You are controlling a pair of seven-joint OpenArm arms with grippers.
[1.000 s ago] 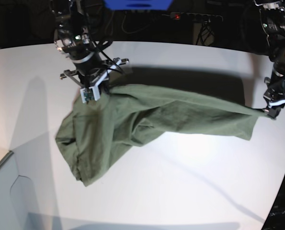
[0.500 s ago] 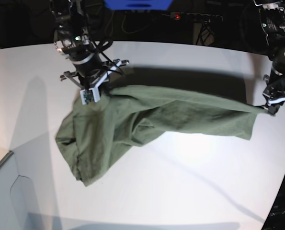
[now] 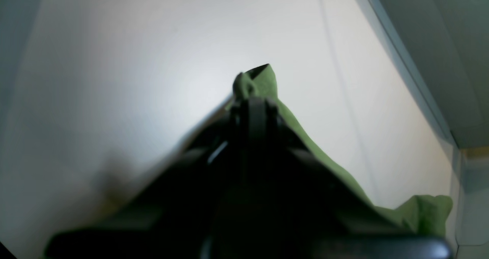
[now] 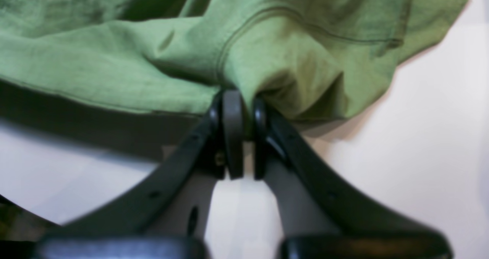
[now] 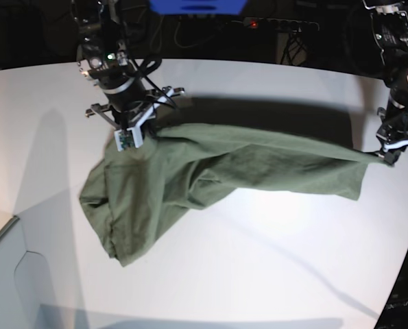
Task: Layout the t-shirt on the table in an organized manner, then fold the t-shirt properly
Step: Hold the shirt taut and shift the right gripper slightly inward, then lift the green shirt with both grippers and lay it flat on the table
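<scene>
White table (image 5: 272, 274) bears the t-shirt (image 5: 210, 171), both claws pinching its corners

This looks like a robotics lab rather than a home. A broad white worktop (image 5: 272, 274) with a curved edge fills the base view, and two black robot arms stand at its far side. Behind them the room is dark, with hanging cables and a power strip (image 5: 276, 25) showing a red light.

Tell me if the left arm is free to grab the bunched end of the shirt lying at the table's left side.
Probably not: the left gripper is shut on the t-shirt at the table's opposite side.
</scene>
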